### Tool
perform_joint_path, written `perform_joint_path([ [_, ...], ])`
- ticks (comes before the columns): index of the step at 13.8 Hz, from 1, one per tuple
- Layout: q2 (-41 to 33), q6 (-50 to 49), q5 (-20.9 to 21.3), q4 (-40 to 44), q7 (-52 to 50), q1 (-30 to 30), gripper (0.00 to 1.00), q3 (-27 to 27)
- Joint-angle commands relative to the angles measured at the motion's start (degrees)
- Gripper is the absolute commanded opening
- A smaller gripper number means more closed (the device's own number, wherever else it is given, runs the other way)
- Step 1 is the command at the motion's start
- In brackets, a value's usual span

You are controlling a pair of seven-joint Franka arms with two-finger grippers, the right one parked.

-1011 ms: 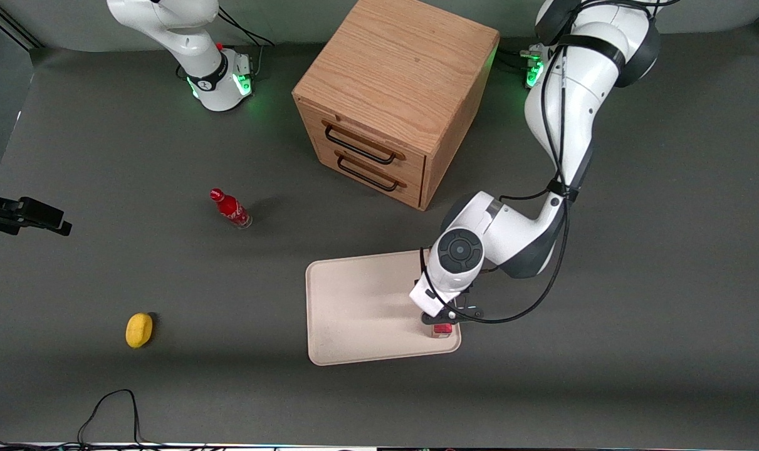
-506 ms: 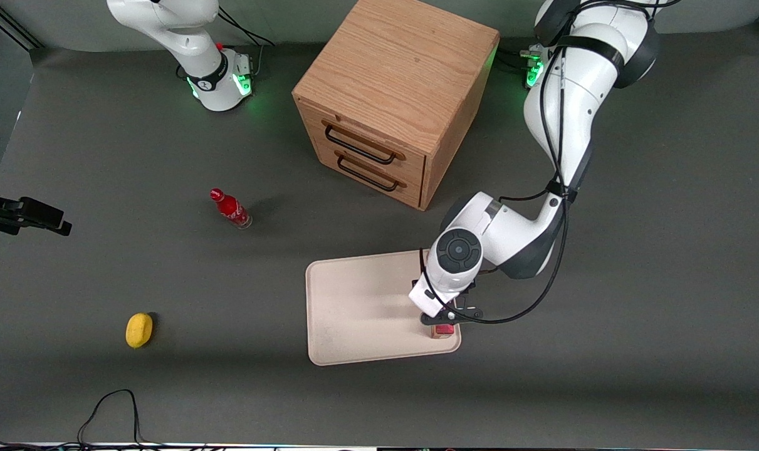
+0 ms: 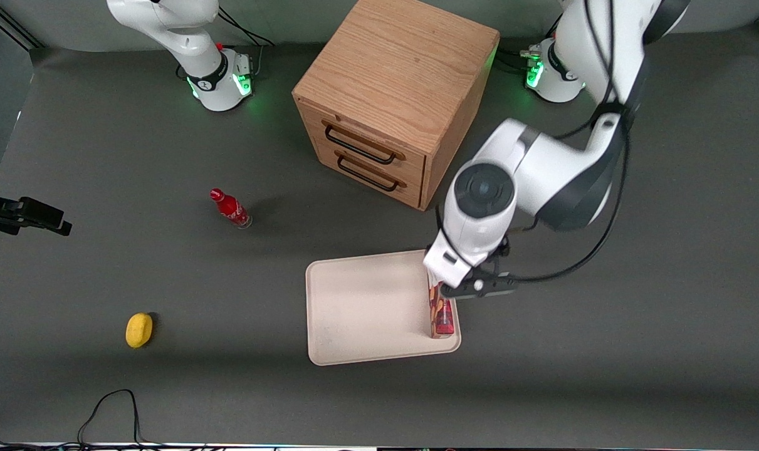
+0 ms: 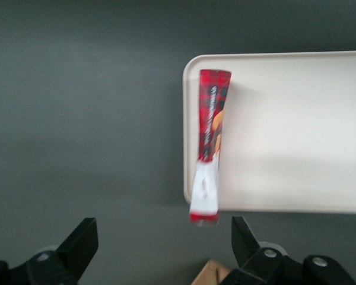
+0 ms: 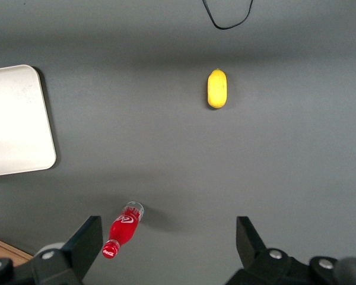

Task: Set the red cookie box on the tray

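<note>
Nearest the front camera, a yellow fruit-like object (image 3: 139, 330) lies toward the parked arm's end of the table, at about nine o'clock from the tray (image 3: 354, 300). With the tray read as a clock face from that camera, the red cookie box (image 3: 440, 310) lies flat at roughly four o'clock, close to the rim at the working arm's end and with its far end jutting over the tray's far edge. Its long axis runs away from the front camera, white-patched end farthest, pointing at the left gripper (image 3: 473, 287), which hangs above it and slightly toward twelve o'clock. From the wrist camera, the gripper (image 4: 163, 234) has its fingers spread far wider than the carton and holds nothing, with clear air between them and the box (image 4: 209, 136). The placement looks complete. Any retreat would best go straight up, since a slim carton lying this near the rim (image 4: 187, 142) could slide off at a nudge. Farther off, a small red bottle (image 3: 230, 209) sits at ten o'clock and a wooden drawer cabinet (image 3: 395, 81) at twelve.
</note>
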Motion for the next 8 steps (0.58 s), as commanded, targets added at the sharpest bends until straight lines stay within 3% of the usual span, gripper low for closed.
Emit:
perform_joint_path([
  [1,-8.51,-6.37,-0.07,-3.6,-0.7,0.35,1.0,0.47],
  [4,-17.64,-5.61,-4.36,-12.1,4.19,7.45,1.0,0.56],
  [8,-27.5,-0.34,-7.01,-25.2,16.14,17.55,1.0,0.65],
])
